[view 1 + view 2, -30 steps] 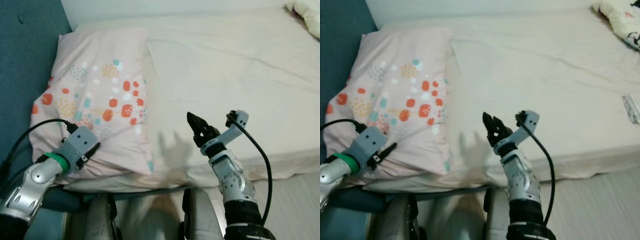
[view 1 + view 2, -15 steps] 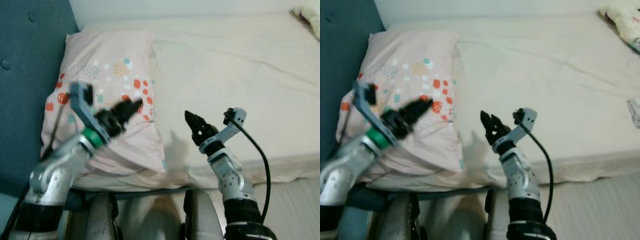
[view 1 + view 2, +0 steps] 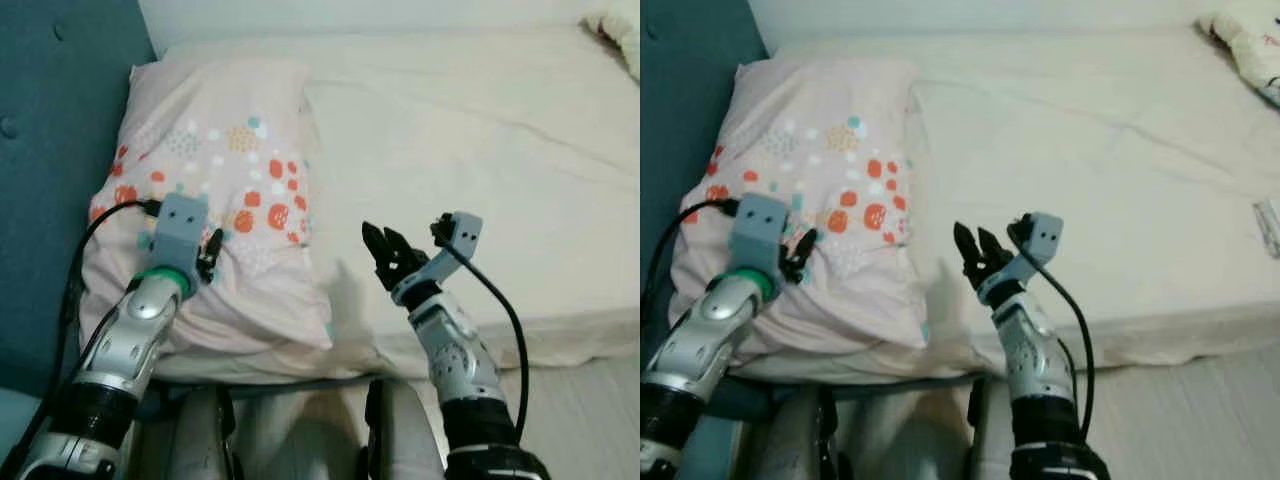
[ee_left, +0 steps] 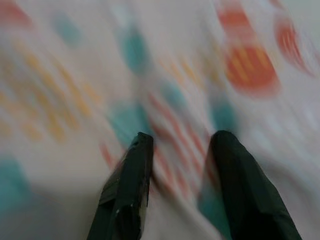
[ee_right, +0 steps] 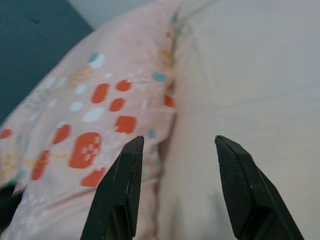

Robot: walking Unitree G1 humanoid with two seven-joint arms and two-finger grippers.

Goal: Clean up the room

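Note:
A pale pink pillow (image 3: 225,150) with orange and teal spots lies at the head of the bed, against the teal headboard (image 3: 50,110). My left gripper (image 3: 208,256) points forward and slightly down over the pillow's near half. In the left wrist view its fingers (image 4: 131,185) stand apart with the spotted fabric right under the tips, so the left gripper (image 4: 182,142) is open. My right gripper (image 3: 382,244) hovers open over the cream sheet (image 3: 470,130), just right of the pillow's near corner. In the right wrist view, the right gripper (image 5: 177,147) holds nothing, and the pillow (image 5: 95,115) lies ahead.
A cream plush or blanket (image 3: 1245,35) lies at the bed's far right corner. A small white item (image 3: 1268,222) sits at the right edge of the mattress. Pale wood floor (image 3: 600,400) shows at lower right. My own legs stand against the bed's near edge.
My left arm, raised over the pillow half a second ago with fingers pointing right, has turned so its fingers point forward over the pillow. The right gripper shifted slightly left.

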